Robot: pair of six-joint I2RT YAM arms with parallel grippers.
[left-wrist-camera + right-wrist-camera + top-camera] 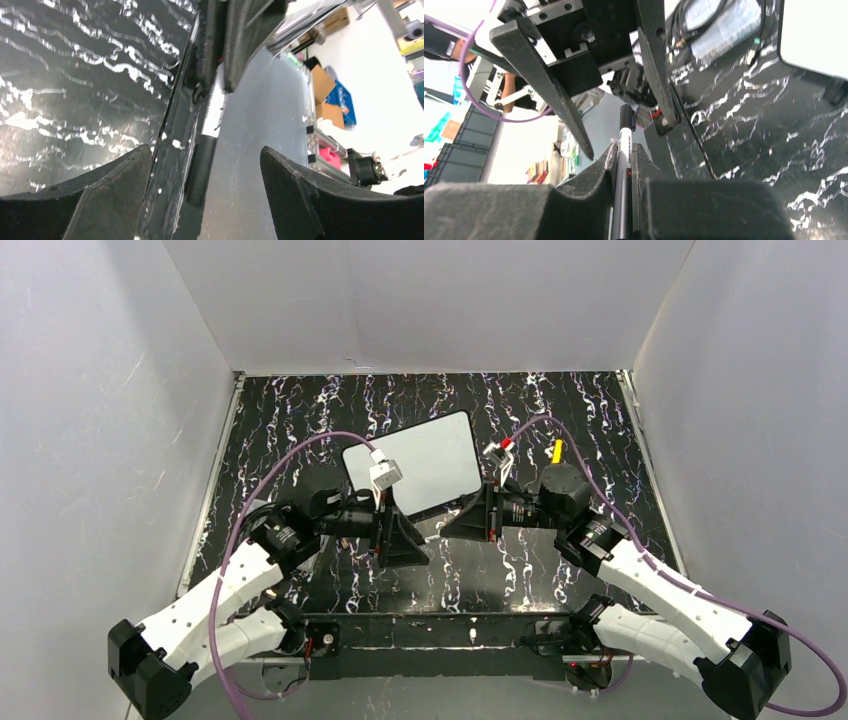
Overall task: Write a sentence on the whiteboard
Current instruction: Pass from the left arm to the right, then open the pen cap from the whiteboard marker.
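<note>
Whiteboard: one, lying on the dark marbled table at mid-table, just beyond both grippers, turned slightly askew. Judged light, thin and stiff with a smooth, slick face. It would likely skate under pen pressure unless steadied. Best hold is the black rim at an edge or corner, keeping off the writing face. Marker: one, white barrel with a black end. Judged light, rigid and smooth-sided, so a firm mid-barrel pinch suits it. Right gripper: fingers closed tight on that marker, black end pointing away towards the other arm. Left gripper: jaws spread wide, holding nothing, facing the right gripper at close range. Yellow pen: one, lying on the table beyond the right arm, apart from the board. Count: one board, two pens, two grippers. No writing visible on the board
</note>
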